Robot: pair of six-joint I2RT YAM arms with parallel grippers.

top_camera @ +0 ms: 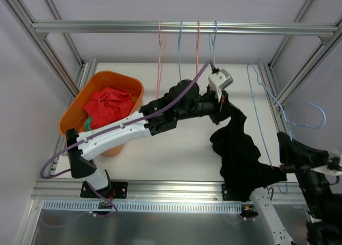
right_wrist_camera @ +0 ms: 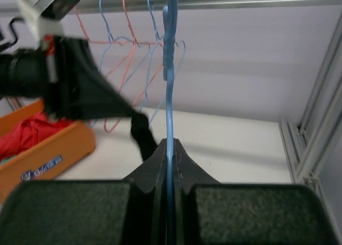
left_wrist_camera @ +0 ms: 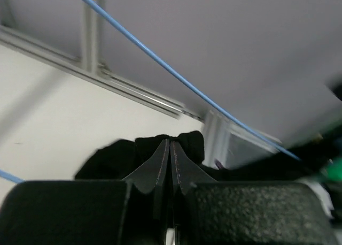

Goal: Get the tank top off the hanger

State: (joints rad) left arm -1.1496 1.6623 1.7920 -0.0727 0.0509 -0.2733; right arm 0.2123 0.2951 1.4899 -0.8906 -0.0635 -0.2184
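Observation:
The black tank top [top_camera: 240, 148] hangs in a crumpled drape between my two arms, above the white table. My left gripper [top_camera: 226, 108] is shut on its upper end; in the left wrist view the jaws [left_wrist_camera: 171, 144] meet with black cloth [left_wrist_camera: 144, 151] bunched at their tips. My right gripper [top_camera: 282, 160] at the lower right is shut on the blue wire hanger [top_camera: 324, 116], whose wire [right_wrist_camera: 170, 95] runs straight up from between the jaws [right_wrist_camera: 171, 144]. In the right wrist view a black strap [right_wrist_camera: 141, 132] trails from my left gripper [right_wrist_camera: 130, 114] down behind my right fingers.
An orange bin [top_camera: 131, 83] holding red clothes [top_camera: 109, 107] stands at the left of the table. Several pink and blue wire hangers [top_camera: 180, 47] hang from the aluminium rail [top_camera: 107, 27] across the back. Frame posts line both sides.

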